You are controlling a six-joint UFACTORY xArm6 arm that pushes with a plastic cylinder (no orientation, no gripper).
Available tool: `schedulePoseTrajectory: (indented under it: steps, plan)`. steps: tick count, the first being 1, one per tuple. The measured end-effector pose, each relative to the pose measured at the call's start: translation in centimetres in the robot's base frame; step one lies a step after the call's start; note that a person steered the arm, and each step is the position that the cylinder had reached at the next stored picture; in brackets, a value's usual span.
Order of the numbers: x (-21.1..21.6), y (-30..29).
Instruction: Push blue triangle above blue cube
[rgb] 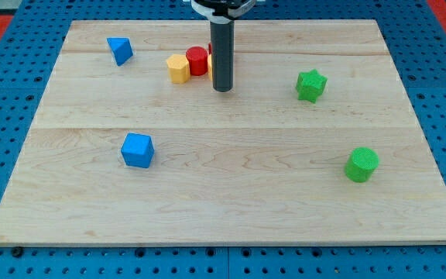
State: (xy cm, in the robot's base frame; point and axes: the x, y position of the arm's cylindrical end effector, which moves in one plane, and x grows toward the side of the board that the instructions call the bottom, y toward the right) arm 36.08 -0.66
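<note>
The blue triangle (119, 50) lies near the board's top left. The blue cube (137, 149) sits below it and a little to the right, left of the board's middle. My tip (222, 89) rests on the board at the top centre, well to the right of both blue blocks. It stands just right of a cluster of red and yellow blocks, with the red cylinder and a yellow block between it and the yellow hexagon.
A yellow hexagon block (178, 68) and a red cylinder (197, 60) sit together left of my rod; another block behind the rod is mostly hidden. A green star (311, 84) is at the right. A green cylinder (361, 164) is at the lower right. The wooden board (231, 209) lies on a blue pegboard.
</note>
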Motion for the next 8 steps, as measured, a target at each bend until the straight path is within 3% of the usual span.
schedulePoseTrajectory:
  steps: [2, 4, 6, 8]
  plan:
    - [2.7, -8.5]
    - [2.5, -15.4]
    - [-1.7, -21.1]
    - [-9.9, -21.1]
